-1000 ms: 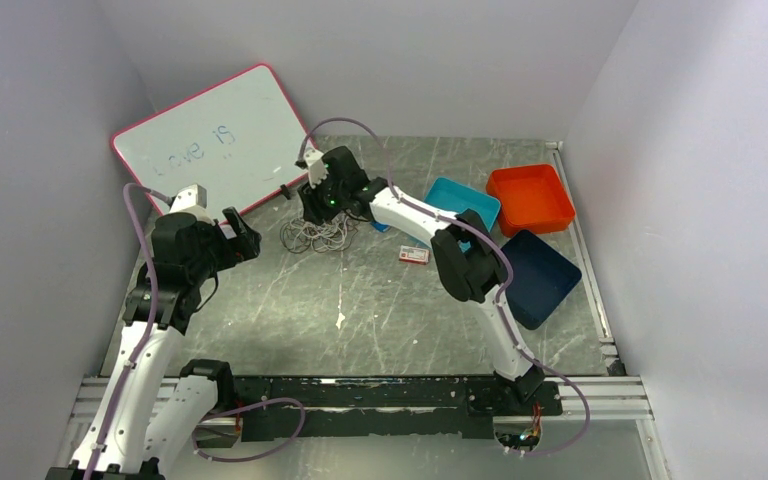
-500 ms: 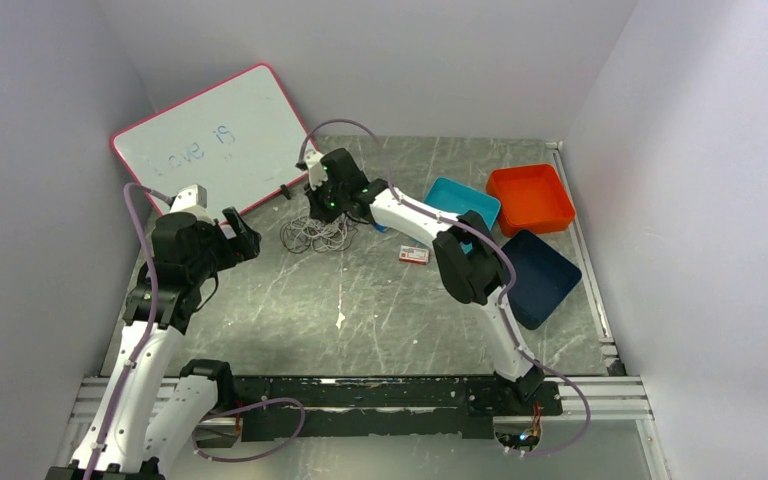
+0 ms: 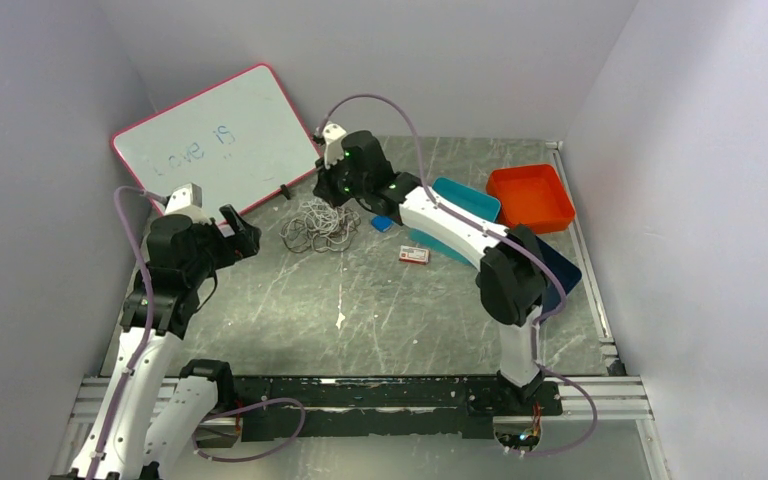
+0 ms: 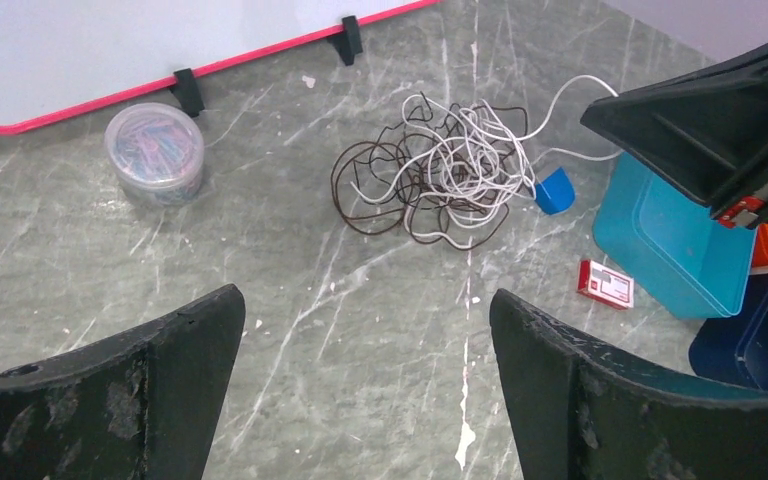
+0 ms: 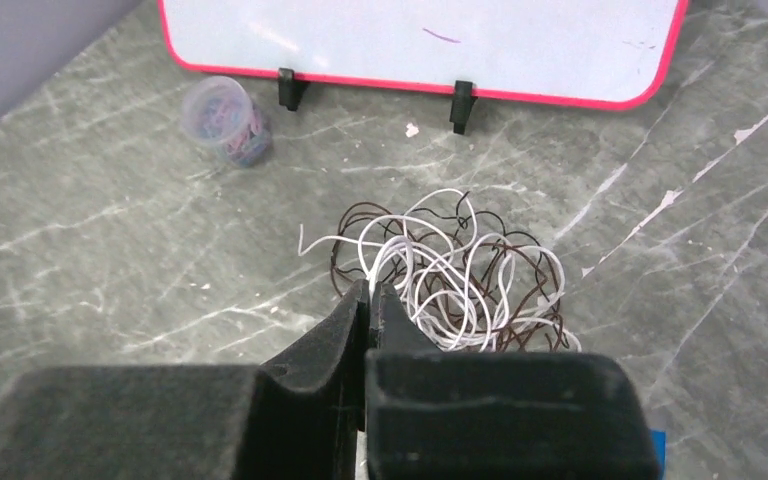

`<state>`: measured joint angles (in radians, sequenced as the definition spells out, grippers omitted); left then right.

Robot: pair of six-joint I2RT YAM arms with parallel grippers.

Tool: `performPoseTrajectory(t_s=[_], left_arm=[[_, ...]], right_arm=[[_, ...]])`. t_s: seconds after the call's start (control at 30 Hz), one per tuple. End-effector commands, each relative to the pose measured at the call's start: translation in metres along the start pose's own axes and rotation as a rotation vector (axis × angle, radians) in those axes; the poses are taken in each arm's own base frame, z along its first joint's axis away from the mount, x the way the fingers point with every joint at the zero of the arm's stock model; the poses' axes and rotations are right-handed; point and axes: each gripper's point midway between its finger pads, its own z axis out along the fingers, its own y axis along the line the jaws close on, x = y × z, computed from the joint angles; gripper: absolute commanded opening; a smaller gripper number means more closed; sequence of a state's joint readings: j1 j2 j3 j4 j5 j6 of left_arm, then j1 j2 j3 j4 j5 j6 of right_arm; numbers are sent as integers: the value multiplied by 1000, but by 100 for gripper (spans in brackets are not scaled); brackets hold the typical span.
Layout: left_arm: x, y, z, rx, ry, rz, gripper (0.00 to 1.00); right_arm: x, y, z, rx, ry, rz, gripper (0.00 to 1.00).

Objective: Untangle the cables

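Observation:
The cables [image 3: 320, 225] are a palm-sized tangle of thin white and dark brown wires on the grey table, in front of the whiteboard. They also show in the left wrist view [image 4: 440, 170] and the right wrist view [image 5: 460, 275]. My right gripper [image 3: 335, 198] hangs well above the tangle's far right side. It is shut [image 5: 368, 290] with a white wire running into its tip. My left gripper [image 3: 243, 228] is open and empty [image 4: 365, 310], above the table to the left of the tangle.
A pink-rimmed whiteboard [image 3: 215, 140] leans at the back left, with a clear tub [image 4: 155, 150] of coloured bits before it. A small blue piece [image 4: 555, 190], a red-and-white box [image 3: 413, 255], and teal [image 3: 470, 200], orange [image 3: 530, 195] and dark blue [image 3: 550, 270] trays lie to the right.
My right arm has risen and moved slightly back, pulling a white wire up, and the tangle has spread a little. The left arm has barely moved.

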<state>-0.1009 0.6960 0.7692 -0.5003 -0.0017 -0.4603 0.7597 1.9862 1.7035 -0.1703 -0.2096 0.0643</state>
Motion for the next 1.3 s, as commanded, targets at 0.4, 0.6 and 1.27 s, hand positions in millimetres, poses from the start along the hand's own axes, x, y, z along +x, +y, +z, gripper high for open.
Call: performPoseTrajectory(t_s=[0.4,0.6,1.27], left_arm=[[-25,-77,-16,443,-119,124,99],[-33,-97,-24,579,-209,222,100],[-37,-143,-13,775,-177,345,98]], right_arm=[[-45,28,-83,-12,-78,131,0],[-43,47,-103,-53,-30,228,0],[-56,55,-136,-47,-65,271,0]])
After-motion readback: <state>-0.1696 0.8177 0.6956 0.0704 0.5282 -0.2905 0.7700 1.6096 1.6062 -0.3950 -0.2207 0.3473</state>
